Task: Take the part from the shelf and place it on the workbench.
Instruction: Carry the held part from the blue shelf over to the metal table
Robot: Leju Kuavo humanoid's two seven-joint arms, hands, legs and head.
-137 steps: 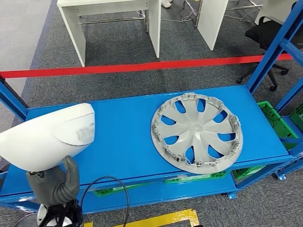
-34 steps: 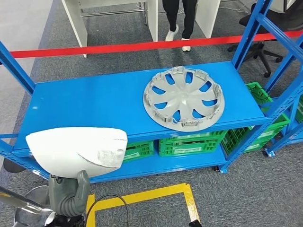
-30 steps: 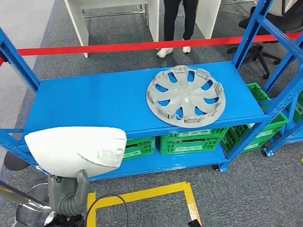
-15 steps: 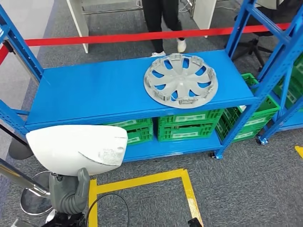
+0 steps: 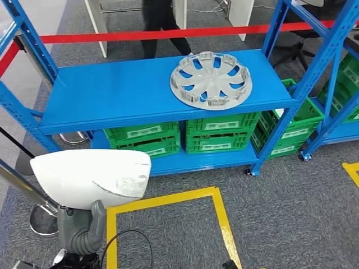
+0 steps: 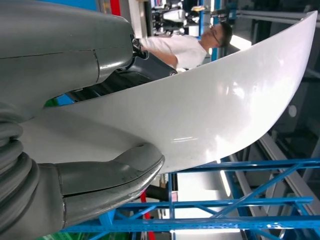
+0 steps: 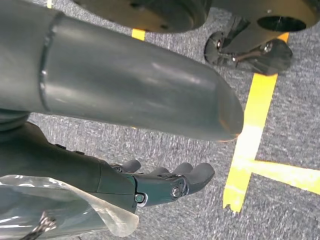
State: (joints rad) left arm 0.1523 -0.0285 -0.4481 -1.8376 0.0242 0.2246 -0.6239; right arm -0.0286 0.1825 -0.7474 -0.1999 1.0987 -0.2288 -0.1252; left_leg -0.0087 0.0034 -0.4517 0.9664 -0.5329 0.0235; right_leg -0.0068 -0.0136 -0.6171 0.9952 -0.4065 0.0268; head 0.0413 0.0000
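Head view looks down on a blue shelf (image 5: 127, 101) standing on grey carpet, with a grey wheel cover (image 5: 211, 79) lying flat on the right part of its top deck, apart from everything else on that deck. Green crates (image 5: 220, 133) sit on the lower deck beneath it, and more green crates (image 5: 296, 126) stand beside the shelf's right post. A red tape barrier (image 5: 169, 35) runs behind the shelf, and a person's dark legs (image 5: 162, 25) stand just beyond it. Yellow floor tape (image 5: 169, 200) marks a rectangle on the carpet in front of the shelf. The task's part, a curved white panel (image 5: 91, 177), is well clear of the shelf at the lower left, held by the left robot hand (image 5: 80, 230), whose grey thumb rises against the panel's underside. In the left wrist view the panel (image 6: 196, 115) is clamped between the thick thumb and the cover of the left robot hand (image 6: 68, 155). In the right wrist view the right robot hand (image 7: 166, 182) hangs over the carpet with its fingers stretched out, holding nothing, near a strip of yellow tape (image 7: 249, 135).
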